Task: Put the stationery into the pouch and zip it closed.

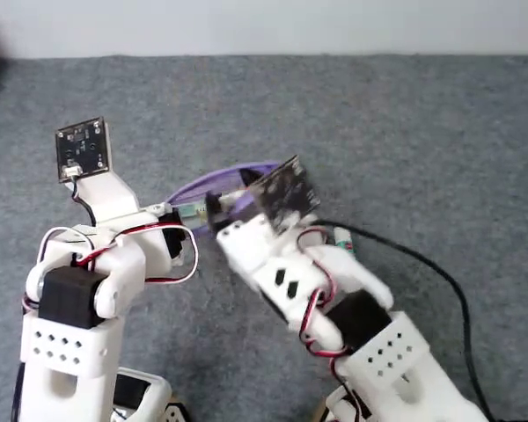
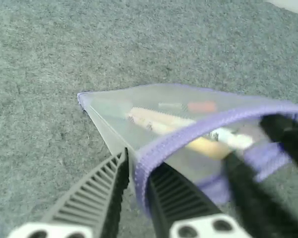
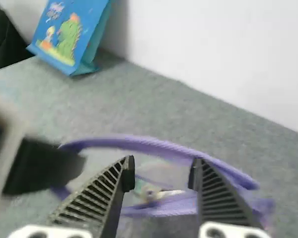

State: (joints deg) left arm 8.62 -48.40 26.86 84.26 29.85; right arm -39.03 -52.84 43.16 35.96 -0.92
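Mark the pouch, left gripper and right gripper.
pouch (image 2: 114, 106), left wrist view, clear side wall.
left gripper (image 2: 137, 171), left wrist view, midway between fingertips, at the purple edge.
right gripper (image 3: 163, 166), right wrist view, midway between fingertips.

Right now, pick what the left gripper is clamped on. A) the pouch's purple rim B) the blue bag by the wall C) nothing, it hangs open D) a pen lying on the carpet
A: in the left wrist view, the left gripper has its jaws closed on either side of the purple rim of the pouch.
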